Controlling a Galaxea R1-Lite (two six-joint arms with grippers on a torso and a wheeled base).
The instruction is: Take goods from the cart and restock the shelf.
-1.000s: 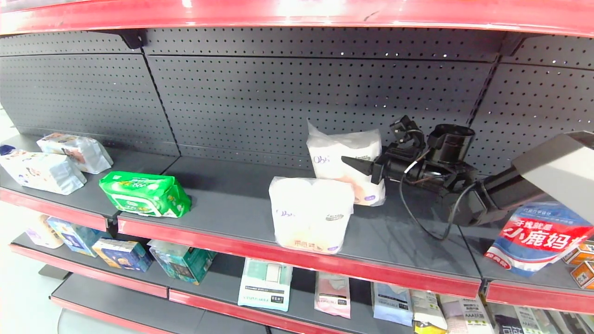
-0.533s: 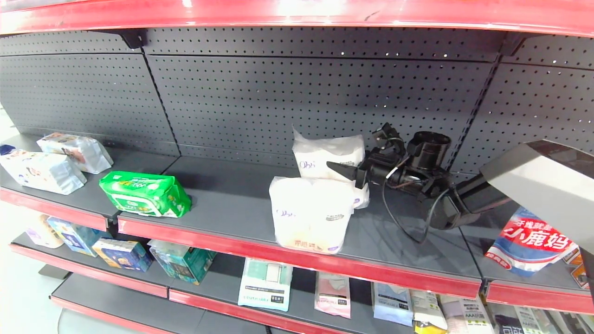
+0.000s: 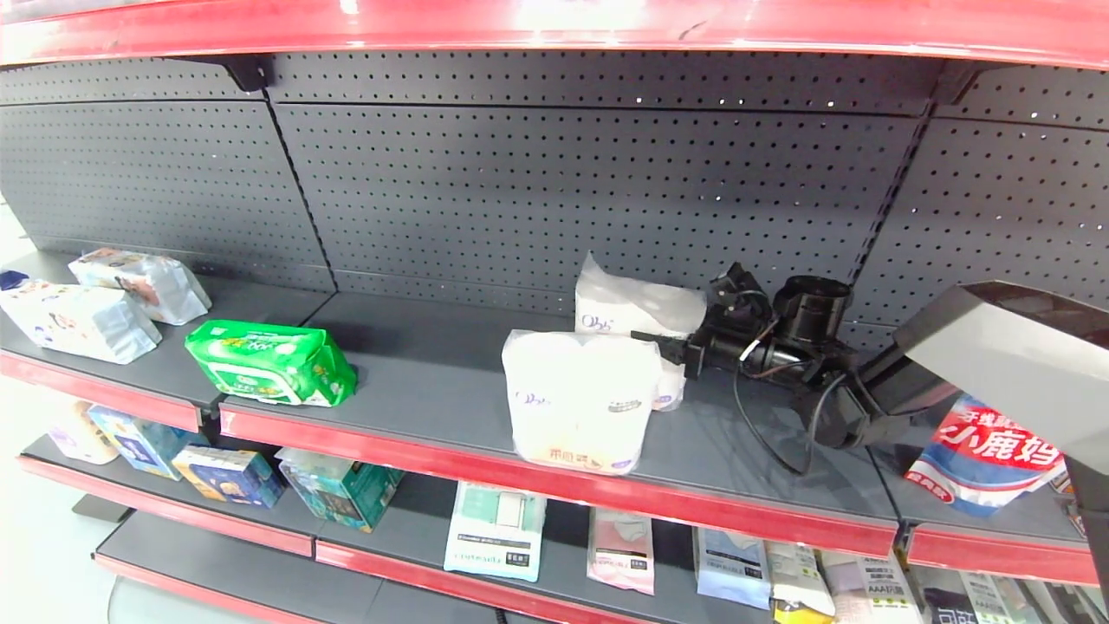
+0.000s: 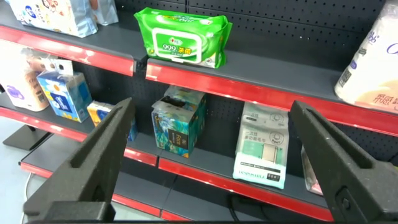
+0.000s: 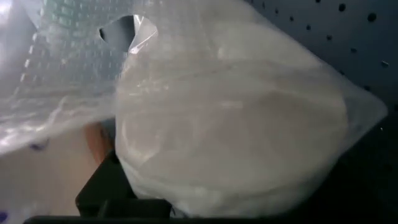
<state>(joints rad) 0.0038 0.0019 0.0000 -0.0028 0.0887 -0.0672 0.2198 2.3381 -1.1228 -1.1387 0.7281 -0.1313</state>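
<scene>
The right claw (image 3: 663, 347) grips a white pack (image 3: 637, 303) on the shelf (image 3: 416, 373), at one o'clock from the front pack (image 3: 580, 399). It should sit flat before the claw lets go. The left claw (image 4: 211, 109) gapes wide.

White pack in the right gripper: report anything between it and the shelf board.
Nothing visible. The right gripper holds the white pack just behind the front pack, which hides its lower part; bare shelf board lies beside both.
</scene>
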